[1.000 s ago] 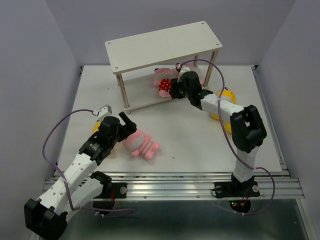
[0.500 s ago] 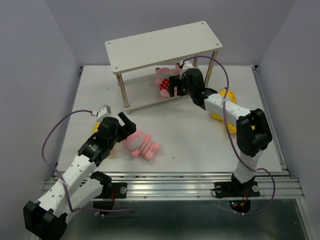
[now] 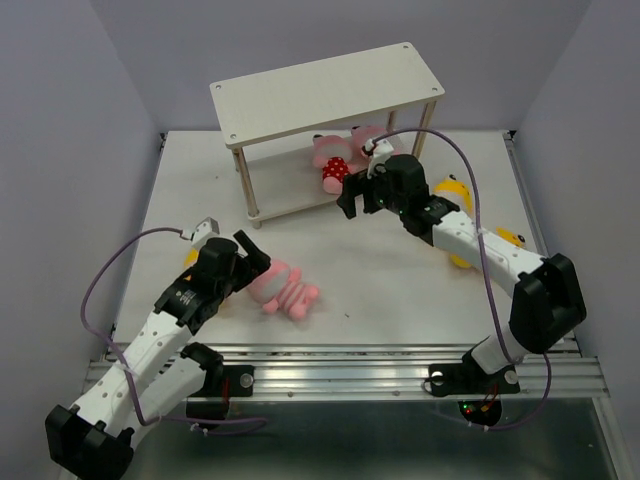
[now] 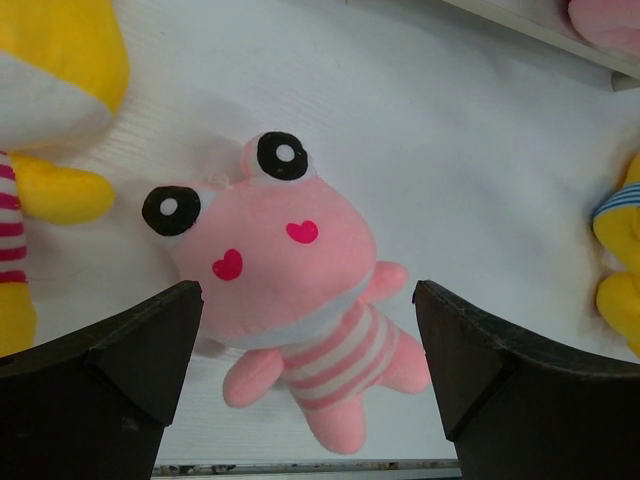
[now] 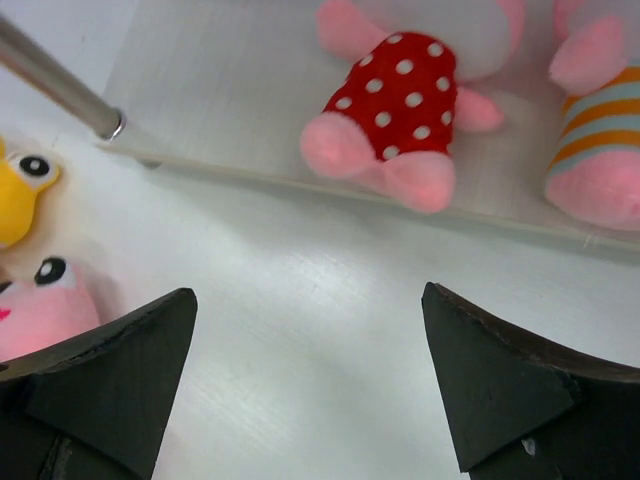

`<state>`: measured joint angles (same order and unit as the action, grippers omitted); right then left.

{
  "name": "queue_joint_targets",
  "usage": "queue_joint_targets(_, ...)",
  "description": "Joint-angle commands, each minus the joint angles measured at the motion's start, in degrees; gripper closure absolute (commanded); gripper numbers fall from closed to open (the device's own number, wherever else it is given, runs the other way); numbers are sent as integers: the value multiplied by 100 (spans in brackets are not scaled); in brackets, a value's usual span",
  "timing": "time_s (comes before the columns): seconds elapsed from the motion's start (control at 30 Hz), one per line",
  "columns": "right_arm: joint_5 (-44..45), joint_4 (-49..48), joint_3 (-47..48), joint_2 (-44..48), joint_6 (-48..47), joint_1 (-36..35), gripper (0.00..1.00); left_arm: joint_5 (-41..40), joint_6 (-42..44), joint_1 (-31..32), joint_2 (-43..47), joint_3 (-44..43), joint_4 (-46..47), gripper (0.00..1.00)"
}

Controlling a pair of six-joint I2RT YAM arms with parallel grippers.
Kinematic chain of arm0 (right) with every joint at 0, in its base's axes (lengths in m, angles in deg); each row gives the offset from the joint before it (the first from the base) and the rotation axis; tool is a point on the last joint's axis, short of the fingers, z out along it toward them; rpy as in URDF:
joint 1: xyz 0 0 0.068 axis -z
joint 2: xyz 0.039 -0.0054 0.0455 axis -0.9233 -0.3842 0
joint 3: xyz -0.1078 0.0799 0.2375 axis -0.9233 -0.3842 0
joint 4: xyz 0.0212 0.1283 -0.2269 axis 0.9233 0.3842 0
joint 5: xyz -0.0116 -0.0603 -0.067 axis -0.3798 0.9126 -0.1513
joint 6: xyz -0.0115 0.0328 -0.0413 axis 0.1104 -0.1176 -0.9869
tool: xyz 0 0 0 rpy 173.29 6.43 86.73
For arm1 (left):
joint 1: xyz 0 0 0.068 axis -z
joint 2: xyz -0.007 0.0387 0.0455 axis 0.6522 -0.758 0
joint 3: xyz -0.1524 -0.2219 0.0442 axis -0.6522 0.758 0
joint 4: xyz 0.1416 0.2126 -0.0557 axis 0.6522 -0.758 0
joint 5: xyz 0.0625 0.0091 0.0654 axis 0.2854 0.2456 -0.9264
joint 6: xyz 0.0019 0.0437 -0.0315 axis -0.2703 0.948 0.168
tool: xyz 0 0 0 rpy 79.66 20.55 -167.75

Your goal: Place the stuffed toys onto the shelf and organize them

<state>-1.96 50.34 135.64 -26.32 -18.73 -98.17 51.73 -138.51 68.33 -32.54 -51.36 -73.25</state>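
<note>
Toward the near left corner of the desk (image 3: 400,290), a pink striped toy (image 4: 290,270) lies on its back, face up, its head toward the left arm and its legs toward the right edge. The left fingers (image 4: 120,360) are spread wide, one on each side of its body, gripping nothing; whether they touch the plush cannot be told. Just beside that arm, on the side toward the left edge, lies a yellow toy (image 4: 50,80) with a red-striped body. Farther in, past the middle of the desk, the right fingers (image 5: 110,380) are also spread apart and empty, over bare desk just in front of the shelf (image 3: 330,90). Yellow plush (image 3: 457,188) shows in patches behind the right arm near the right edge; how many toys it makes cannot be told. The shelf stands at the far edge, and its lower board carries a polka-dot pink toy (image 5: 400,100) with an orange-striped pink toy (image 5: 600,150) beside it.
</note>
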Motion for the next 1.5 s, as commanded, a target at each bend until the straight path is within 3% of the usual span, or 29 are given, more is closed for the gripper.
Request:
queue_joint_targets(0.0, -86, 182, -398, 616, -340, -464, 0, -71, -308, -37, 218, -121, -341, 1)
queue_joint_targets(0.23, -120, 253, -1189, 1197, -148, -1431, 0, -62, -590, -37, 420, 38, -509, 1)
queue_joint_targets(0.5, -586, -282, -1594, 741, 459, -2240, 0, -53, -651, -28, 350, 64, -447, 1)
queue_joint_targets(0.67, -568, -599, -1638, 336, 565, -2417, 0, -36, -651, -37, 368, 108, -307, 1)
queue_joint_targets(1.0, -674, -538, -1541, -262, 697, -2593, 10, -168, -590, -37, 315, 20, -254, 1)
queue_joint_targets(1.07, -648, -521, -1612, -253, 758, -2645, 16, -220, -581, -37, 324, -15, -254, 1)
queue_joint_targets(1.23, -534, -582, -1779, -183, 934, -2645, 84, -247, -520, -37, 271, -68, -192, 1)
queue_joint_targets(1.37, -551, -609, -1718, -34, 873, -2645, 99, -334, -406, -37, 183, -199, -218, 1)
queue_joint_targets(1.47, -420, -600, -1726, 220, 899, -2645, 99, -440, -353, -37, 157, -305, -280, 1)
